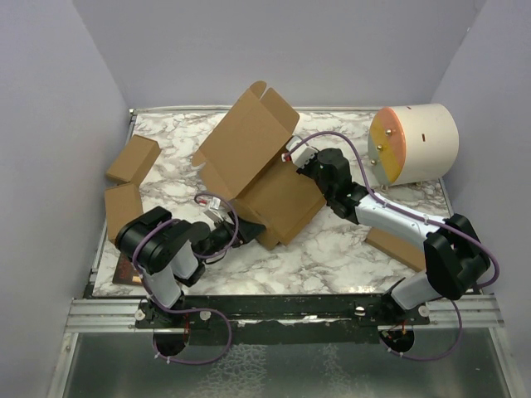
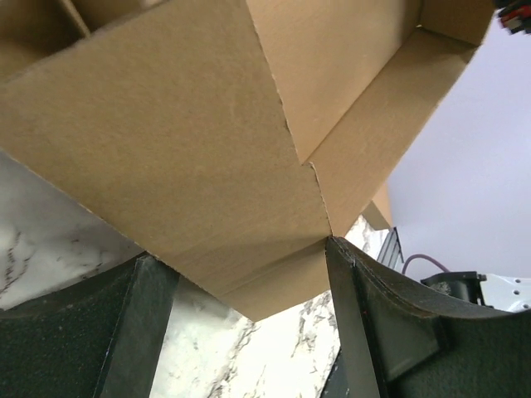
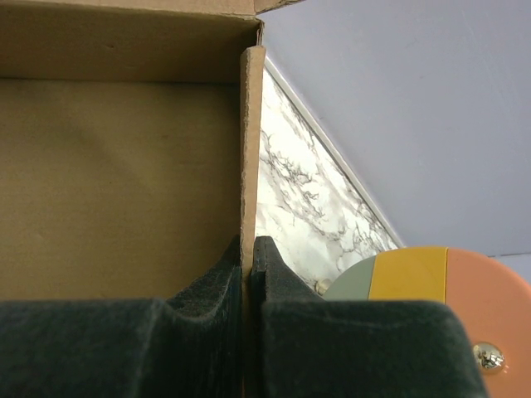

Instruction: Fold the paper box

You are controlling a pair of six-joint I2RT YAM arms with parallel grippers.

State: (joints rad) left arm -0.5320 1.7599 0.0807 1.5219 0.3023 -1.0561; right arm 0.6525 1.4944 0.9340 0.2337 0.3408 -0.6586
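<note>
The paper box (image 1: 253,162) stands half-formed mid-table, a large brown cardboard mailer with its lid raised toward the back. My right gripper (image 1: 296,159) is shut on the box's right side wall; in the right wrist view the thin wall edge (image 3: 251,149) runs down between the pressed fingertips (image 3: 251,249). My left gripper (image 1: 242,229) is at the box's near-left corner and open. In the left wrist view the box's lower corner (image 2: 265,298) hangs between the spread fingers (image 2: 137,332), and the right finger's tip touches a box edge.
Two smaller brown boxes (image 1: 133,159) (image 1: 123,209) lie at the left edge. A cream cylinder with an orange end (image 1: 415,143) sits at the back right. A flat cardboard piece (image 1: 394,247) lies under the right arm. Grey walls enclose the marble table (image 1: 332,249).
</note>
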